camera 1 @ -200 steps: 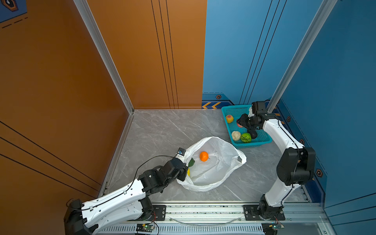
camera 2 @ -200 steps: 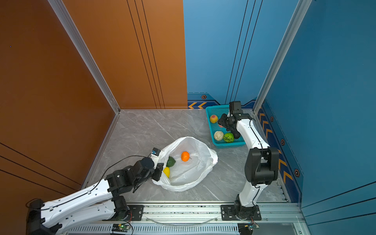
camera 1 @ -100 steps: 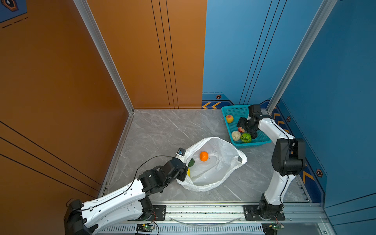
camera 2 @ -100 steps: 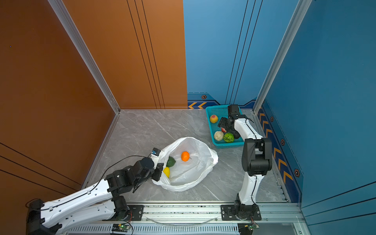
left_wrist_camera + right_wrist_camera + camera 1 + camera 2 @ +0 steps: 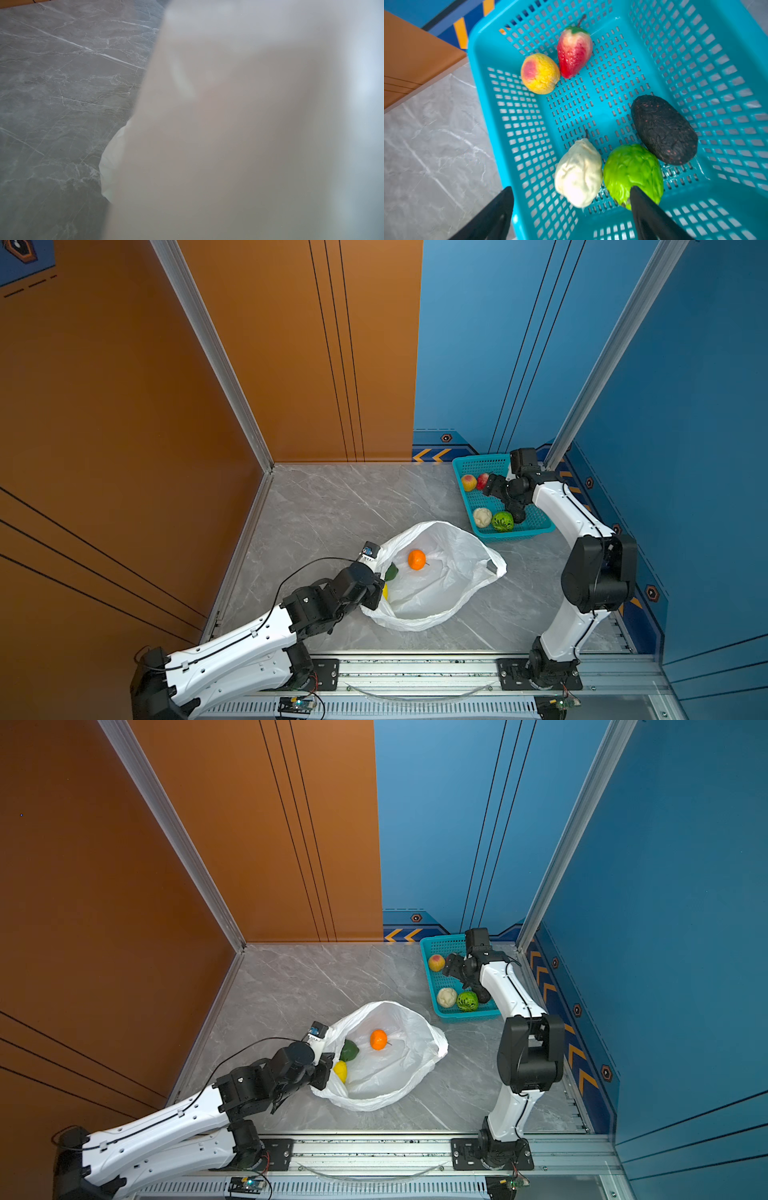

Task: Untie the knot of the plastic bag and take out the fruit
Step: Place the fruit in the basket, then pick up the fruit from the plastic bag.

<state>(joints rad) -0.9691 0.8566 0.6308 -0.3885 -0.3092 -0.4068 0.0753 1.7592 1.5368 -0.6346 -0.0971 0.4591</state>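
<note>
My left fingers (image 5: 375, 594) are clamped on the rim of the open plastic bag (image 5: 440, 585) on the table (image 5: 332, 506), with an orange (image 5: 416, 559) inside it. My right fingers (image 5: 645, 209) are spread wide and empty above the teal basket (image 5: 536, 527), which holds five fruits (image 5: 579, 172).

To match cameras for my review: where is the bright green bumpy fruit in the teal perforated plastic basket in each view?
Top view: bright green bumpy fruit at the teal perforated plastic basket's near end.
Top view: that fruit, same spot.
Left wrist: not in it; mostly white plastic bag.
Right wrist: between cream-white fruit and black oval fruit.
Shared landmark: the cream-white fruit beside it.
</note>
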